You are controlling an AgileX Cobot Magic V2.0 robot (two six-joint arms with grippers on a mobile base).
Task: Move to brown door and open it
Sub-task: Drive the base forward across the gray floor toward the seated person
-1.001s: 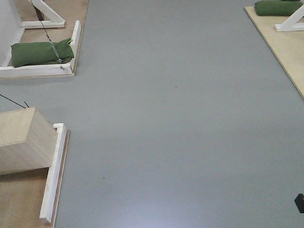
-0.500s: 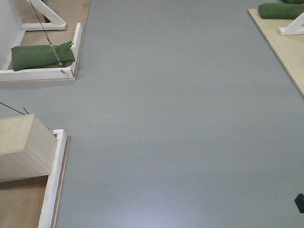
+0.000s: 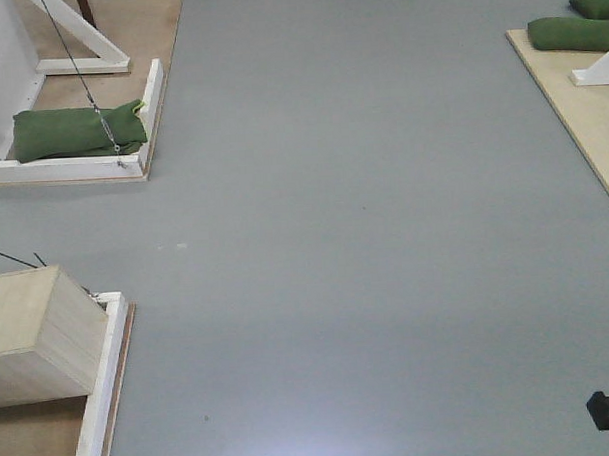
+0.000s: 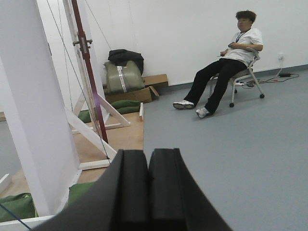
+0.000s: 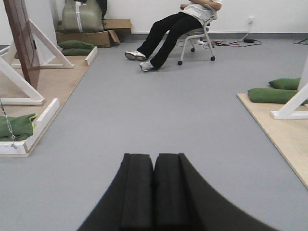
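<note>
Nearest in each wrist view are the pads: the left gripper (image 4: 148,192) and the right gripper (image 5: 154,192) are both pressed together with nothing between them, hanging low over bare grey floor (image 3: 365,236). Further out on the left, a green sandbag (image 5: 17,126) lies inside the white base rail of a braced frame (image 5: 45,45). Beyond it stands the brown door (image 5: 21,41), upright at the far left and well apart from both arms. The left wrist view catches the same door edge-on (image 4: 89,82), with a metal fitting (image 4: 83,43) projecting high on that edge. It looks like a rigid, fairly heavy panelled slab that will only swing about its hinges, and its glossy face likely offers the pads little grip. The fitting therefore seems the place to take hold, or to push beside, away from the hinge side for leverage. Furthest off, a seated person (image 4: 226,62) rests by the back wall.
</note>
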